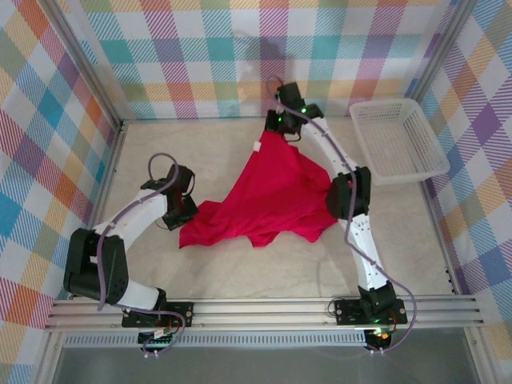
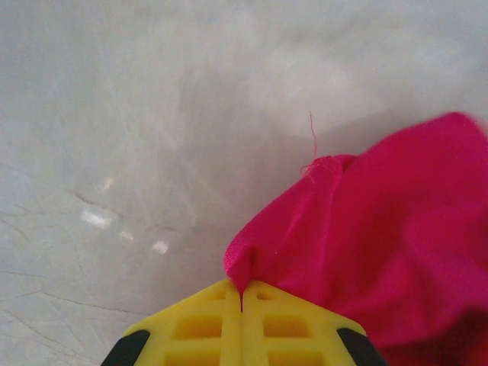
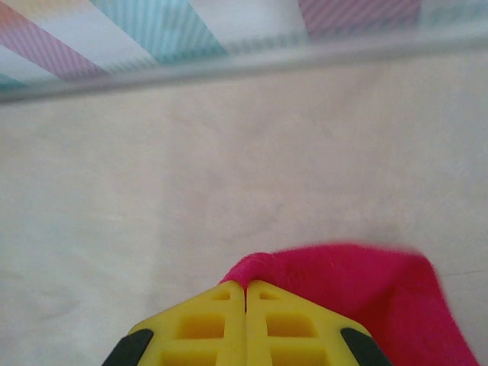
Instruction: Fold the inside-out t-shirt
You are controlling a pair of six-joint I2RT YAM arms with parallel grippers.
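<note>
Pinching t-shirt (image 1: 268,196) edges, the right gripper (image 3: 245,288) reaches far, left gripper (image 2: 242,293) near.

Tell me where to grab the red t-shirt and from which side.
Grip the t-shirt by its outer corners, from outside the cloth: it lies bunched in a triangle. The left claw pinches the near-left corner, the right claw the far tip.

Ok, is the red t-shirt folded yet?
Not folded: the red t-shirt lies loose and wrinkled on the table, its far corner pinched in the right fingers, its left corner in the left fingers.
</note>
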